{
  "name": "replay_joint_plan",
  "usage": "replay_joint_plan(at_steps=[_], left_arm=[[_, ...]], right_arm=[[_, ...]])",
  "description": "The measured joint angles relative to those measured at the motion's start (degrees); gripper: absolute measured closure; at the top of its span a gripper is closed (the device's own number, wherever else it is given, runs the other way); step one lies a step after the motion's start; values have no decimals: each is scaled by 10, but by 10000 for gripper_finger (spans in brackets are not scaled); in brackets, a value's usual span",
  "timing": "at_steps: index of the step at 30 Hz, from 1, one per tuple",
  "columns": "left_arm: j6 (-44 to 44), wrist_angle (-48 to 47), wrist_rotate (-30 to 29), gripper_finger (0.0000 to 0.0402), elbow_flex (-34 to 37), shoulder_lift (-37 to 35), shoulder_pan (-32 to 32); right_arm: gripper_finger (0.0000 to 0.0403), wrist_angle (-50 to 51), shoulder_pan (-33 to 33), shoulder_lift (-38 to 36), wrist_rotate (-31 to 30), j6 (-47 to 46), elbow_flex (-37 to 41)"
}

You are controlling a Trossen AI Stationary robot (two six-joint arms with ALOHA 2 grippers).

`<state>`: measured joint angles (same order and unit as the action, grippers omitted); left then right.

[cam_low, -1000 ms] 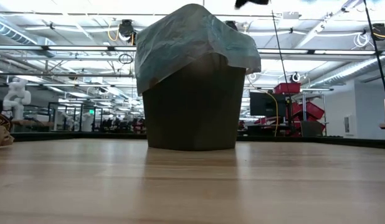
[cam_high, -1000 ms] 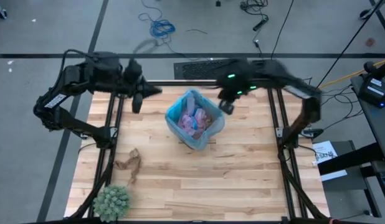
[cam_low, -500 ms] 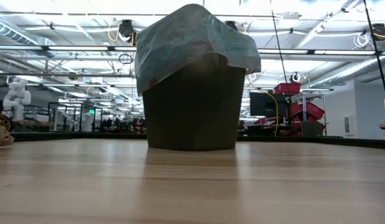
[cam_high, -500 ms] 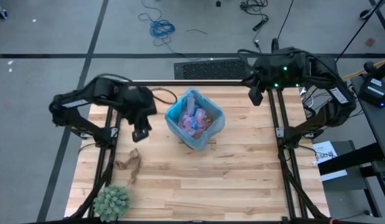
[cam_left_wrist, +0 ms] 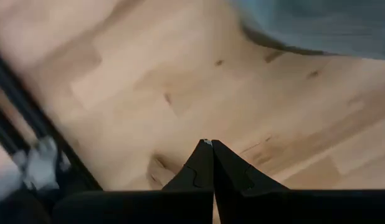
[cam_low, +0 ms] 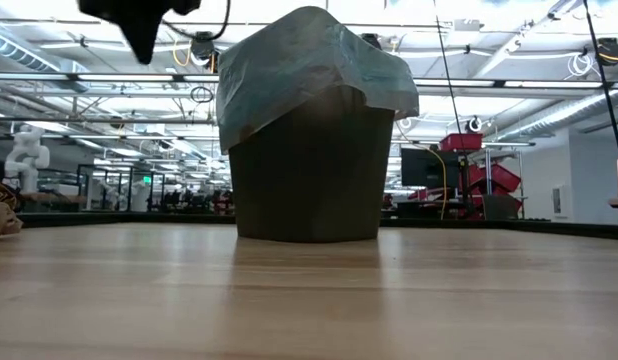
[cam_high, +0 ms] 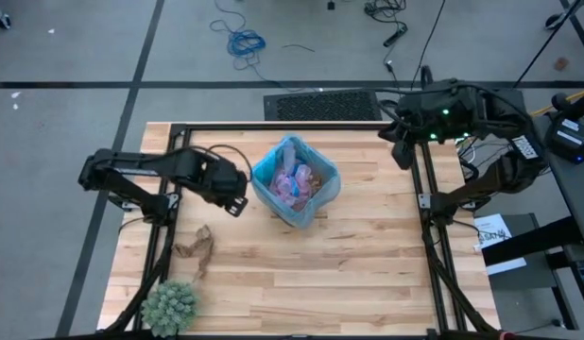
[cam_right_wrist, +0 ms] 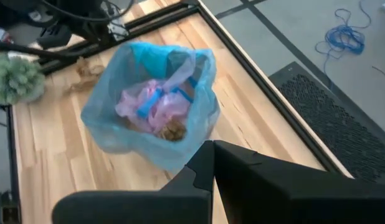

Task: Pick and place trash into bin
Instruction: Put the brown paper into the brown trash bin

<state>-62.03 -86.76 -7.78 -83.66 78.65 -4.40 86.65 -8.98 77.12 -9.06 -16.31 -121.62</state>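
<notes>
Trash: one brown paper wad (cam_high: 196, 249) lies on the desk (cam_high: 368, 274) near its left edge, well apart from both arms. Left gripper (cam_high: 234, 204) jaws pressed together, empty, hanging over the desk just left of the bin (cam_high: 261, 181). Right gripper (cam_high: 403, 157) jaws pressed together, empty, at the desk's far right edge. Bin stands mid-desk toward the back, blue bag holding pink mesh (cam_right_wrist: 156, 106) and a brown scrap (cam_right_wrist: 174, 130). Green spiky plant (cam_high: 169, 306) sits at the near-left corner, beside the wad.

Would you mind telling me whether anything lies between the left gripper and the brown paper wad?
Nothing visible does: only bare table separates the left gripper from the brown paper wad. The plant sits beyond it.
</notes>
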Motion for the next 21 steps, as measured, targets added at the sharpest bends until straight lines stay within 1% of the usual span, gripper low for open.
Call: replay_joint_plan(at_steps=[5, 8, 11, 17, 21], left_arm=[[-173, 33, 9, 402, 37, 19, -41], [-235, 45, 32, 402, 49, 45, -70], [-259, 42, 54, 401, 56, 86, -93], [-285, 35, 65, 401, 78, 171, -120], [-292, 32, 103, 384, 84, 218, -126]], right_arm=[[403, 11, 1, -31, 5, 60, 0], [403, 10, 1, -54, 25, 74, 0], [403, 7, 1, -73, 47, 78, 0], [403, 5, 1, -97, 49, 80, 0], [403, 3, 1, -99, 49, 80, 0]])
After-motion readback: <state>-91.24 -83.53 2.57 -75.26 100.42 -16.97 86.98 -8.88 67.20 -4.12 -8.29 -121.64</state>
